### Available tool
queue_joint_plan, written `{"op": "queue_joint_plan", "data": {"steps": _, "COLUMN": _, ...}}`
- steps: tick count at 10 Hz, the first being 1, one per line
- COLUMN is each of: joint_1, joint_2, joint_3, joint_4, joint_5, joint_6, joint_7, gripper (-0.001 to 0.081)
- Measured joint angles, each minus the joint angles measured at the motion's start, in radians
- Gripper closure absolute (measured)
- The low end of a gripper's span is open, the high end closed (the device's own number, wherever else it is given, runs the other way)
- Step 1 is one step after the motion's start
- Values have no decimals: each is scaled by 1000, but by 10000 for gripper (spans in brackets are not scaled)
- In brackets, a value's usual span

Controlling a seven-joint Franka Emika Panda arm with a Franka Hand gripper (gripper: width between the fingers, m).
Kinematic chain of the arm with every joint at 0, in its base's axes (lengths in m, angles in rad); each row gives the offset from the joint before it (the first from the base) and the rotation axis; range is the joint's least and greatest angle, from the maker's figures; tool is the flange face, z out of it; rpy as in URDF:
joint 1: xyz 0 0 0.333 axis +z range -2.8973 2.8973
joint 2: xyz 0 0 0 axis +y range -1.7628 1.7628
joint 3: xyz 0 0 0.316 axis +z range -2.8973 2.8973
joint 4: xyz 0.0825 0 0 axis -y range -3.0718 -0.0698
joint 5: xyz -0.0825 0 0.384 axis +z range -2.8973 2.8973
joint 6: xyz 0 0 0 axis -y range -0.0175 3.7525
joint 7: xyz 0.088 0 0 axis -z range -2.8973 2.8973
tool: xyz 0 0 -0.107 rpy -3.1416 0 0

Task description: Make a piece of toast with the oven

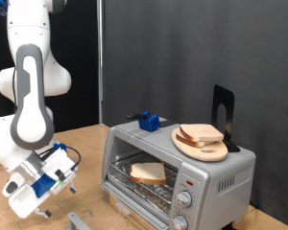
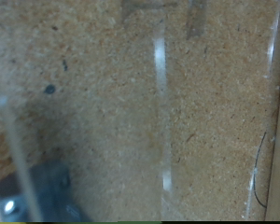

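Your gripper (image 1: pixel 40 199) hangs low at the exterior view's bottom left, over the wooden table (image 1: pixel 86 144); its fingers are wide open and holding nothing. Well apart to its right, the toast (image 1: pixel 148 172) lies on the rack inside the oven (image 1: pixel 213 178).

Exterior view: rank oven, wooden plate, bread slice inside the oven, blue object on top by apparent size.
1. oven
2. wooden plate
3. piece of toast on the rack inside
4. blue object

The plate and the toast look fairly close in size, and the plate is partly covered by bread slices, so that order is unsure.
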Motion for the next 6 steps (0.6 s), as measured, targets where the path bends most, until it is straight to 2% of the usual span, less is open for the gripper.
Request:
{"op": "queue_joint_plan", "data": {"steps": 3, "joint_1": 0, "joint_2": -5, "joint_3": 12, "joint_4": 11, "joint_5": 13, "joint_6": -79, "joint_7": 13, "gripper": -2}}
{"op": "queue_joint_plan", "data": {"steps": 6, "joint_1": -2, "joint_2": -65, "joint_3": 12, "joint_4": 12, "joint_5": -12, "joint_6": -150, "joint_7": 102, "gripper": -2}}
